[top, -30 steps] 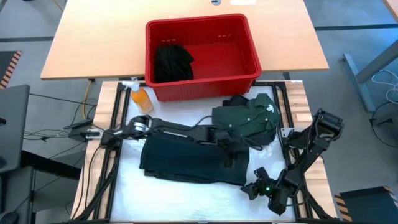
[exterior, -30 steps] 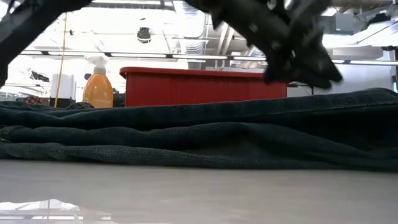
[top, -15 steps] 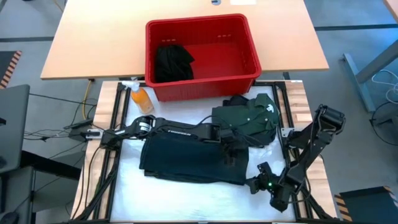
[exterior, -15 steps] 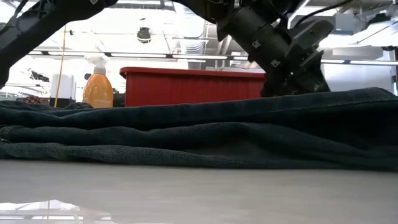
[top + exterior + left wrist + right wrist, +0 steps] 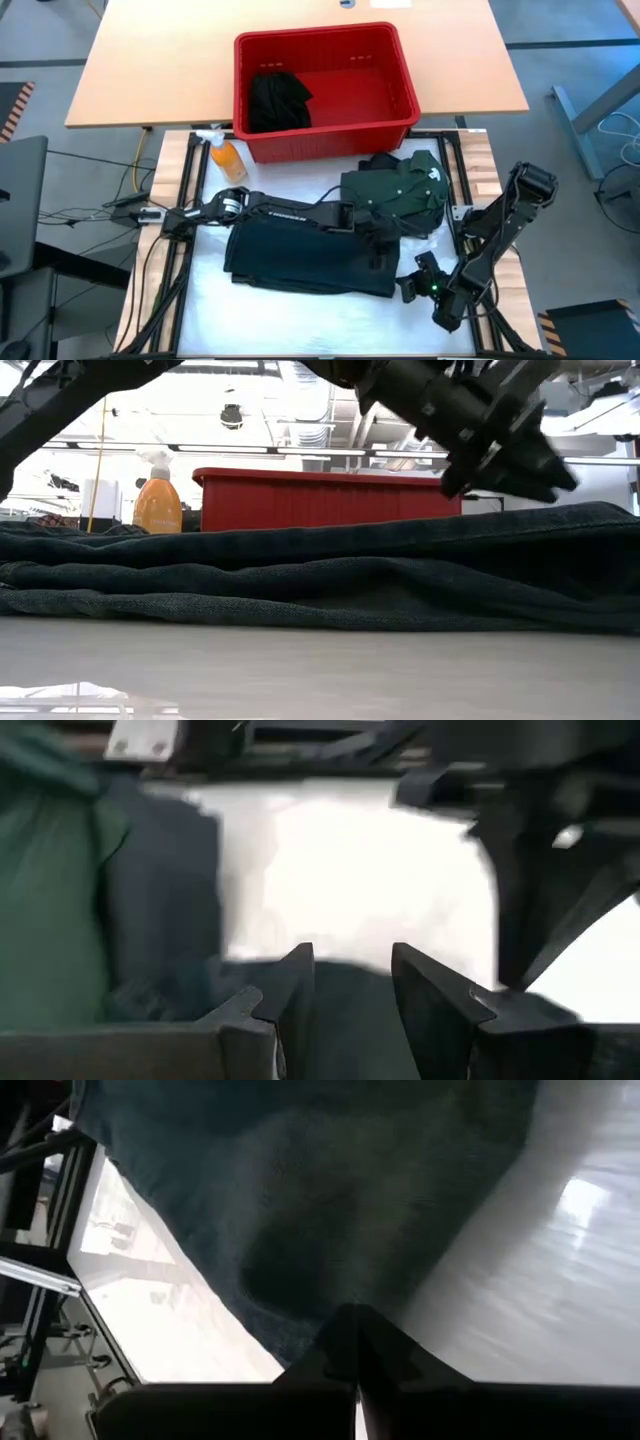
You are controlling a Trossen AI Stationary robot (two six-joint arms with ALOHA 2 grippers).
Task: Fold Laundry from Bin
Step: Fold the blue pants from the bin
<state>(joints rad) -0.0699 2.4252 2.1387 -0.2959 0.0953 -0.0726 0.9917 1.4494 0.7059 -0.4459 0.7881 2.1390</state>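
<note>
Orange spray bottle: unmoved, left of red ribbed plastic bin.
Left gripper: half-spread fingers, lifted off folded dark jeans.
Dark green collared shirt: unchanged.
Right gripper: closer to jeans' edge, pressed together.

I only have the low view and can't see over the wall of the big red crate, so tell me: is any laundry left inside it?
Observer: Yes. One black bunched garment lies at the left end of the red ribbed plastic bin.
Operator: Where is the right gripper?
Observer: The right gripper is shut at the near right corner of the folded dark denim garment. I cannot tell whether it pinches cloth.
Operator: Any other clothes on the table?
Observer: A dark green collared shirt lies between the bin and the denim.
</note>
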